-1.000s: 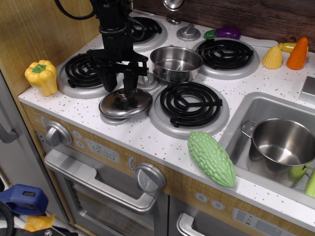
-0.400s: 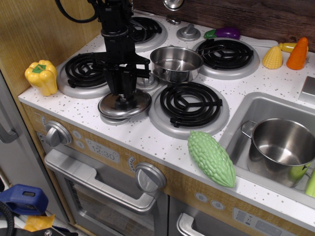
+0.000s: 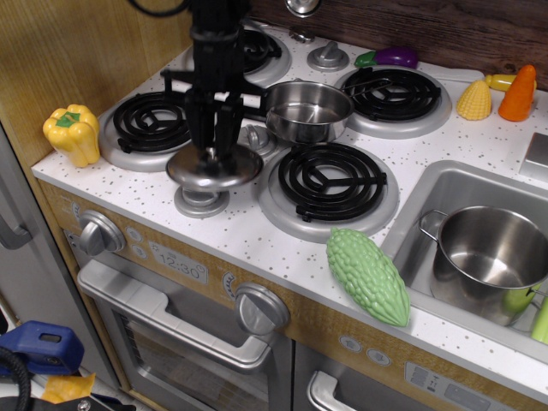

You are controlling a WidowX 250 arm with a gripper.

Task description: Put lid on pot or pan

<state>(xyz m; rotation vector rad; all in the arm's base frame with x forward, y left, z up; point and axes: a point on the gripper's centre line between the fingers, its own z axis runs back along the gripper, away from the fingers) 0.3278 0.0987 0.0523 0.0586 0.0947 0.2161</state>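
Above the surface [image 3: 257, 244], at seven o'clock from the pot [image 3: 306, 110], the pincer [image 3: 214, 147] grips the lid [image 3: 214, 166] by its knob, which the fingers hide; the arm's top is cut off.

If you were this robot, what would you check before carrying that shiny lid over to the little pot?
1. Grip on the lid: ok, the gripper is shut on its knob.
2. Lid clear of the counter: ok, it hangs above the grey stove knob disc.
3. Lid level: cannot tell for sure, it looks slightly tilted.
4. Small pot open and empty: ok, nothing shows inside.
5. Path to the pot: ok, only low burner coils lie alongside.
6. Right target: ok, the larger pot sits apart in the sink.
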